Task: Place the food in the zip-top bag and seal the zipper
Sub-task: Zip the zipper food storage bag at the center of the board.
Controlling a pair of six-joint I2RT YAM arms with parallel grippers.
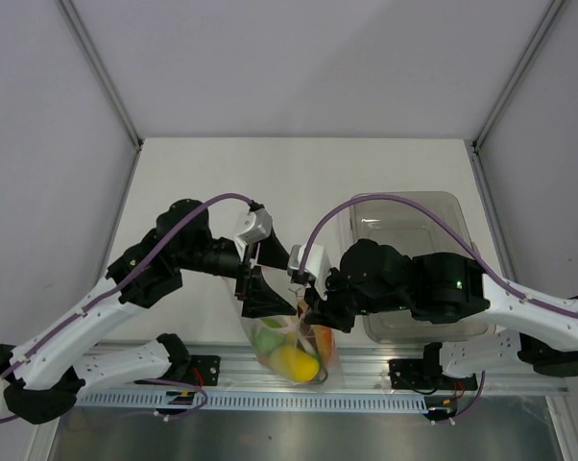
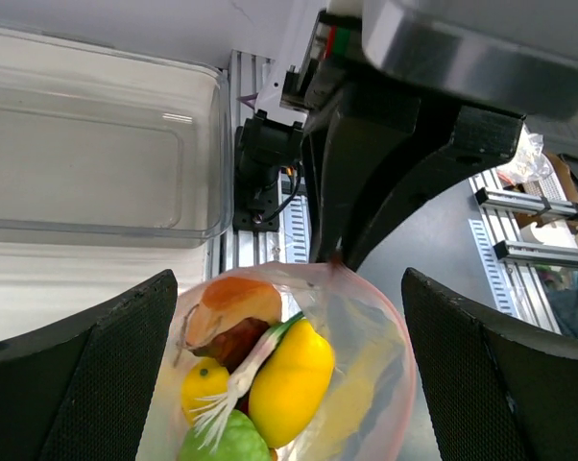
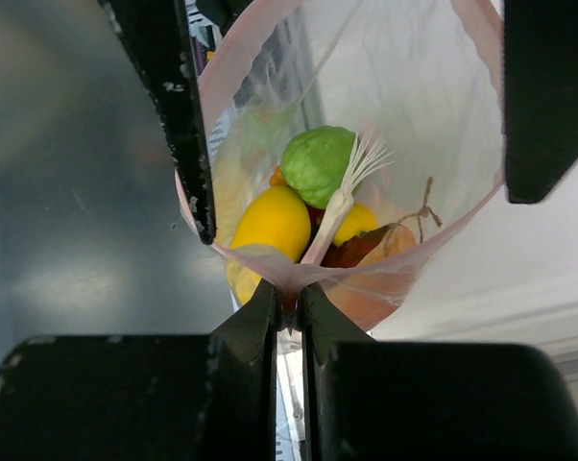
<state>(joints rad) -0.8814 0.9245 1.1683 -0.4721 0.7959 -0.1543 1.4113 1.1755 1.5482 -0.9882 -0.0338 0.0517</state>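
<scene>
The small toy foods, yellow lemons and a green round fruit among them, lie inside the floppy clear zip-top bag, which hangs at 6 o'clock over the near edge of the tabletop. Filling looks done, so sealing is the step in hand. The right fingers are clenched on the bag's rim. The left fingers stand released, straddling the mouth. The next move probably calls for the left fingers to pinch the thin pink zipper strip beside that grip and press along it.
</scene>
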